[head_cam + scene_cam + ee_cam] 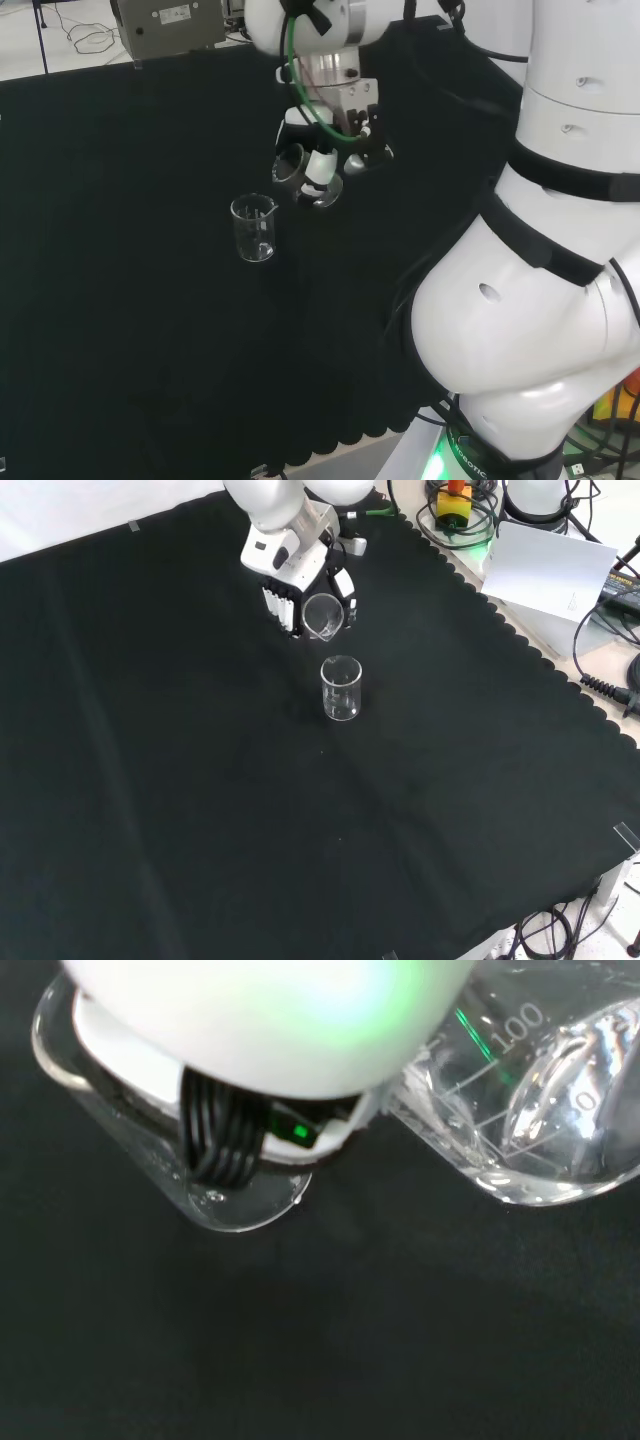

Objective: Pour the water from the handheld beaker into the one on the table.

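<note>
The hand (290,575), fingers curled round the handheld beaker (324,615), has it tipped well over near the top middle of the front view. The table beaker (341,688) stands upright just below it (looking empty), so I'd judge the pour barely begun, if at all.
</note>
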